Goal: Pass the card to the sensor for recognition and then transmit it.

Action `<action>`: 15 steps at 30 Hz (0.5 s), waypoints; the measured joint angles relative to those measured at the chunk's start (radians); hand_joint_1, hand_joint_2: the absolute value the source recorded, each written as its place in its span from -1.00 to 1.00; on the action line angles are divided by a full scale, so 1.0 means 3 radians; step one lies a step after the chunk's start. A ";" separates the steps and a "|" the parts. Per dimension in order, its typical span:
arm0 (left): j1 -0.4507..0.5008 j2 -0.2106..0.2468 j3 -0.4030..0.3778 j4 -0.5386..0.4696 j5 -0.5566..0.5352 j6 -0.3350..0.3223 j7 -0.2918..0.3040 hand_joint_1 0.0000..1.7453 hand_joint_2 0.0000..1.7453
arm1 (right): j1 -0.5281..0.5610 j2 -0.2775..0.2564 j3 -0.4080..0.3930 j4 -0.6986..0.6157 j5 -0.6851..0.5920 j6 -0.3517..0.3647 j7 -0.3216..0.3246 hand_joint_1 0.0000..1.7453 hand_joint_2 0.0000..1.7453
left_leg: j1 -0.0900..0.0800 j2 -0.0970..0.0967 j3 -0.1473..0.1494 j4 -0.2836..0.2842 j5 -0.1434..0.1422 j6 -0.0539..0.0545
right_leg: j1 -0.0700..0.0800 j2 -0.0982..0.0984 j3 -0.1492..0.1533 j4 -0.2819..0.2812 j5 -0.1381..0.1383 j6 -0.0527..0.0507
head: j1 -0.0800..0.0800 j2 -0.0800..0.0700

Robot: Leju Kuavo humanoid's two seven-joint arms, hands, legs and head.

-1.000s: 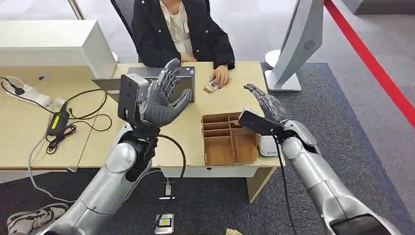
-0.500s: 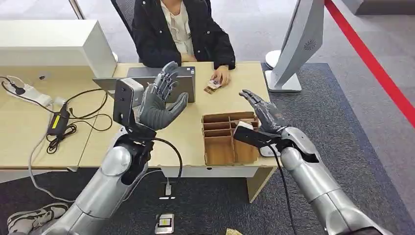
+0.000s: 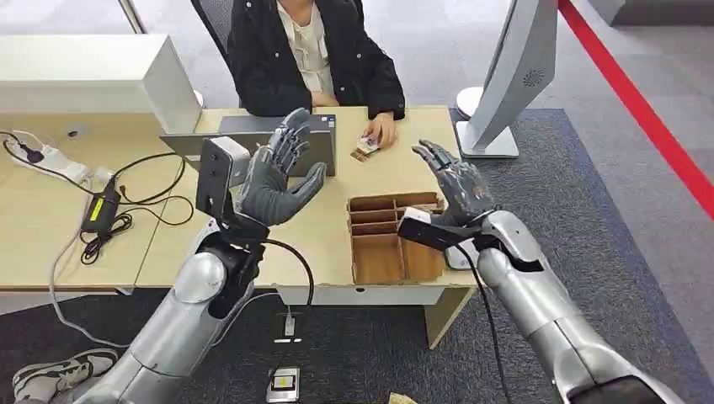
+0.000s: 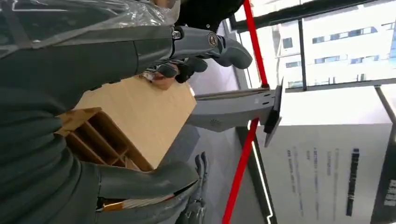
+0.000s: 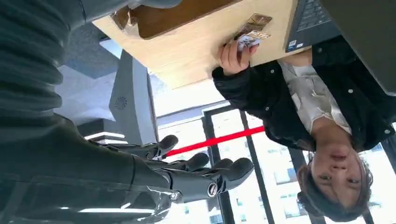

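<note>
The cards (image 3: 364, 149) lie on the far side of the wooden desk, under the fingers of a seated person's hand (image 3: 380, 130); the right wrist view shows the cards (image 5: 251, 31) beneath that hand (image 5: 232, 57). My left hand (image 3: 276, 172) is raised above the desk in front of the laptop, fingers spread, holding nothing. My right hand (image 3: 450, 181) hovers open over the right end of the cardboard divider box (image 3: 394, 238), fingers pointing toward the person. The left wrist view shows my left hand (image 4: 107, 56) empty, with the box (image 4: 98, 135) beyond it.
A laptop (image 3: 253, 135) sits in front of the person. A grey stand with a tilted panel (image 3: 505, 84) rises at the desk's right end. Cables and a power adapter (image 3: 99, 210) lie on the left. A white box (image 3: 93, 80) stands at the back left.
My right hand has drawn in toward the box and risen a little, its fingers tipping up. The left hand shifted slightly. The person's hand stays on the cards.
</note>
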 joint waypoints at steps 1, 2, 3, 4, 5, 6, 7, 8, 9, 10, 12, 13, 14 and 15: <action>-0.0002 -0.0003 0.0000 0.0000 0.0000 -0.0006 0.0000 -1.00 1.00 | -0.0016 0.0018 0.0004 0.0056 0.0008 -0.0019 -0.0009 -1.00 1.00 | 0.0000 0.0000 0.0000 0.0000 0.0000 0.0000 | 0.0000 0.0000 0.0000 0.0000 0.0000 0.0000 | 0.0000 0.0000; -0.0003 -0.0009 0.0000 0.0000 -0.0003 -0.0008 0.0000 -1.00 1.00 | -0.0034 0.0034 0.0009 0.0107 0.0008 -0.0033 -0.0019 -1.00 1.00 | 0.0000 0.0000 0.0000 0.0000 0.0000 0.0000 | 0.0000 0.0000 0.0000 0.0000 0.0000 0.0000 | 0.0000 0.0000; -0.0005 -0.0018 0.0000 0.0000 -0.0009 -0.0013 0.0000 -1.00 1.00 | -0.0050 0.0051 0.0015 0.0171 0.0009 -0.0049 -0.0033 -1.00 1.00 | 0.0000 0.0000 0.0000 0.0000 0.0000 0.0000 | 0.0000 0.0000 0.0000 0.0000 0.0000 0.0000 | 0.0000 0.0000; -0.0007 -0.0020 0.0000 0.0000 -0.0009 -0.0015 0.0000 -1.00 1.00 | -0.0062 0.0063 0.0022 0.0218 0.0010 -0.0054 -0.0038 -1.00 1.00 | 0.0000 0.0000 0.0000 0.0000 0.0000 0.0000 | 0.0000 0.0000 0.0000 0.0000 0.0000 0.0000 | 0.0001 0.0000; -0.0008 -0.0023 0.0000 0.0000 -0.0010 -0.0017 0.0000 -1.00 1.00 | -0.0069 0.0073 0.0026 0.0253 0.0015 -0.0054 -0.0040 -1.00 1.00 | 0.0000 0.0000 0.0000 0.0000 0.0000 0.0000 | 0.0000 0.0000 0.0000 0.0000 0.0000 0.0000 | 0.0000 0.0000; -0.0007 -0.0023 0.0000 0.0000 -0.0011 -0.0017 0.0000 -1.00 1.00 | -0.0074 0.0087 0.0031 0.0297 0.0019 -0.0054 -0.0043 -1.00 1.00 | 0.0000 0.0000 -0.0001 0.0000 0.0000 0.0000 | 0.0000 0.0000 -0.0001 0.0000 0.0000 0.0000 | 0.0000 0.0000; -0.0008 -0.0024 0.0000 0.0000 -0.0013 -0.0017 0.0001 -1.00 1.00 | -0.0082 0.0096 0.0034 0.0330 0.0019 -0.0054 -0.0045 -1.00 1.00 | 0.0000 0.0000 0.0000 0.0000 0.0000 0.0000 | 0.0000 0.0000 -0.0001 0.0000 0.0000 0.0000 | 0.0000 0.0000; -0.0008 -0.0027 0.0000 0.0000 -0.0014 -0.0018 0.0000 -1.00 1.00 | -0.0093 0.0107 0.0037 0.0366 0.0020 -0.0054 -0.0045 -1.00 1.00 | 0.0000 0.0000 -0.0001 0.0000 0.0000 0.0000 | 0.0000 0.0000 -0.0001 0.0000 0.0000 0.0000 | 0.0000 0.0000; -0.0008 -0.0028 0.0000 0.0000 -0.0016 -0.0018 0.0001 -1.00 1.00 | -0.0101 0.0114 0.0039 0.0407 0.0022 -0.0054 -0.0045 -1.00 1.00 | 0.0000 0.0000 0.0000 0.0000 0.0000 0.0000 | 0.0000 0.0000 -0.0001 0.0000 0.0000 0.0000 | 0.0000 0.0000; -0.0008 -0.0029 0.0000 0.0000 -0.0019 -0.0019 0.0001 -1.00 1.00 | -0.0106 0.0121 0.0041 0.0434 0.0022 -0.0052 -0.0045 -1.00 1.00 | 0.0000 0.0000 0.0000 0.0000 0.0000 0.0000 | 0.0000 0.0000 -0.0001 0.0000 0.0000 0.0000 | 0.0000 0.0000; -0.0013 -0.0031 0.0000 0.0000 -0.0019 -0.0027 0.0014 -1.00 1.00 | -0.0115 0.0130 0.0042 0.0478 0.0023 -0.0038 -0.0045 -1.00 1.00 | 0.0000 0.0000 0.0000 0.0000 0.0000 0.0000 | 0.0000 0.0000 -0.0001 0.0000 0.0000 0.0000 | 0.0000 0.0000; -0.0018 -0.0037 0.0000 0.0000 -0.0019 -0.0029 0.0020 -1.00 1.00 | -0.0117 0.0138 0.0043 0.0500 0.0024 -0.0032 -0.0045 -1.00 1.00 | 0.0000 0.0000 0.0000 0.0000 0.0000 0.0000 | 0.0000 0.0000 -0.0001 0.0000 0.0000 0.0000 | 0.0000 0.0000; -0.0022 -0.0042 0.0000 0.0000 -0.0019 -0.0030 0.0025 -1.00 1.00 | -0.0119 0.0140 0.0045 0.0516 0.0024 -0.0027 -0.0043 -1.00 1.00 | 0.0000 0.0000 0.0000 0.0000 0.0000 0.0000 | 0.0000 0.0000 -0.0001 0.0000 0.0000 0.0000 | 0.0000 0.0000; -0.0026 -0.0047 0.0000 0.0000 -0.0019 -0.0031 0.0034 -1.00 1.00 | -0.0121 0.0143 0.0046 0.0535 0.0024 -0.0022 -0.0042 -1.00 1.00 | 0.0000 0.0000 0.0000 0.0000 0.0000 0.0000 | 0.0000 0.0000 -0.0001 0.0000 0.0000 0.0000 | 0.0000 0.0000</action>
